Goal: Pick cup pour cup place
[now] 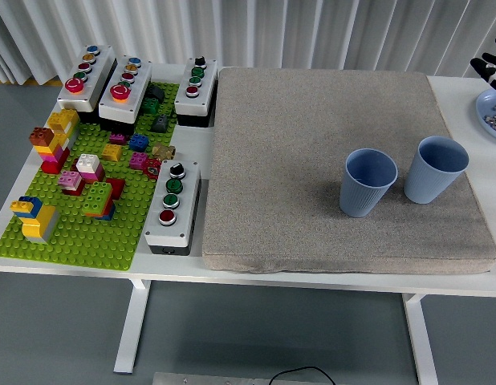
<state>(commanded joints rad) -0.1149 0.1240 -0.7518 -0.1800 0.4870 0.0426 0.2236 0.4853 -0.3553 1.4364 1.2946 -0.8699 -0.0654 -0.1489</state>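
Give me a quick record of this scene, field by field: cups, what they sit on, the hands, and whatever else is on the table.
cups: two blue cups, left cup and right cup, upright, side by side, apart
surface: grey mat on the white table
right hand: black fingers at the far right edge, clear of the cups
left hand: not in view
left side: green brick baseplate with coloured bricks, four button boxes
far right: plate, partly cut off
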